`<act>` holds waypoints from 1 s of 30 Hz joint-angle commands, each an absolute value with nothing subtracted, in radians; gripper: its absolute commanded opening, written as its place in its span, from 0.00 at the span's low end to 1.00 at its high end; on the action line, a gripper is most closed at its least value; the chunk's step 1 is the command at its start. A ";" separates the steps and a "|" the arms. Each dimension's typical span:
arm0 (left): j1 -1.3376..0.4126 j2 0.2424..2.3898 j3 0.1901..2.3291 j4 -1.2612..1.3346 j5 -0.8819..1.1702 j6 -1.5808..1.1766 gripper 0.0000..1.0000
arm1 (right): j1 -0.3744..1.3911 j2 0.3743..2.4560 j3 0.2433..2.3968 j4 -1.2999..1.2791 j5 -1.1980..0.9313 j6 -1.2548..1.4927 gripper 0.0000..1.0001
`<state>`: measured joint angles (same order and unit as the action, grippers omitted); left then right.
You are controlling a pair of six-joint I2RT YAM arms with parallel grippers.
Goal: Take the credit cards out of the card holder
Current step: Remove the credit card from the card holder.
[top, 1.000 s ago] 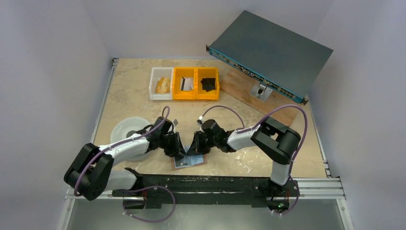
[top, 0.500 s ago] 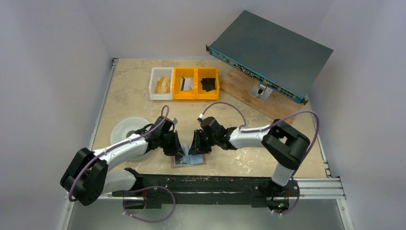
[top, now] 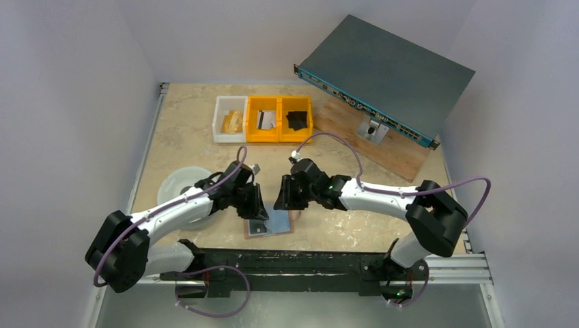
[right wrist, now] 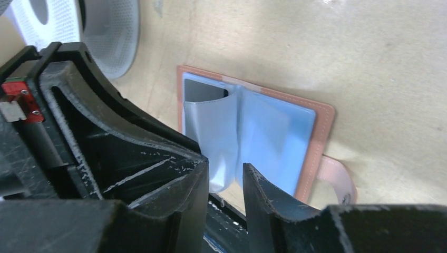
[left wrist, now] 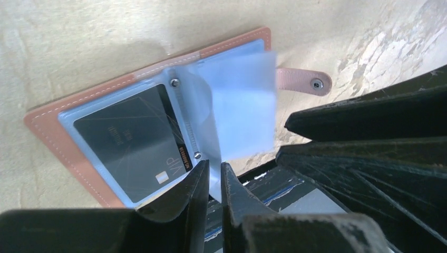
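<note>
The pinkish-tan card holder [top: 273, 226] [left wrist: 52, 138] [right wrist: 318, 138] lies open on the table near the front edge. One dark grey credit card [left wrist: 126, 141] marked VIP shows through its left pocket. A pale blue plastic sleeve [left wrist: 237, 108] [right wrist: 216, 136] stands up from the fold. My left gripper [top: 260, 208] [left wrist: 213, 169] hangs over the holder's near edge, its jaws a narrow slit apart with the sleeve's corner in the slit. My right gripper [top: 281, 203] [right wrist: 224, 169] hovers open above the sleeve, touching nothing.
A white bin [top: 229, 118] and two yellow bins [top: 280, 117] stand at the back. A grey rack unit [top: 386, 75] rests tilted on a wooden board [top: 386, 150] at the back right. Left of the holder lies a white disc [top: 179, 184] [right wrist: 108, 37]. A black rail [top: 307, 260] runs along the front.
The right gripper has opened, let go of the sleeve and pulled back from the holder. The left gripper closed on the sleeve, then parted slightly. The right arm's elbow swung outward to the right.
</note>
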<state>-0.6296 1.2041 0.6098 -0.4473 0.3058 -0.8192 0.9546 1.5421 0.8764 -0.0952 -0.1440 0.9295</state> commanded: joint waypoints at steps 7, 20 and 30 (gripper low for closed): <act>-0.698 1.309 0.720 -0.374 0.317 -0.836 0.27 | 0.955 1.450 0.839 -0.182 -0.030 0.920 0.30; -0.730 1.456 0.782 -0.224 0.406 -0.871 0.38 | 0.955 1.367 0.809 -0.247 0.035 0.939 0.30; -0.725 1.417 0.812 -0.236 0.405 -0.858 0.53 | 0.953 1.350 0.832 -0.276 0.059 0.919 0.30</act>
<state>-0.7269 1.4624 0.7486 -0.2680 0.3859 -0.8562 0.9531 1.3594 0.8093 -0.2760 0.0273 0.9287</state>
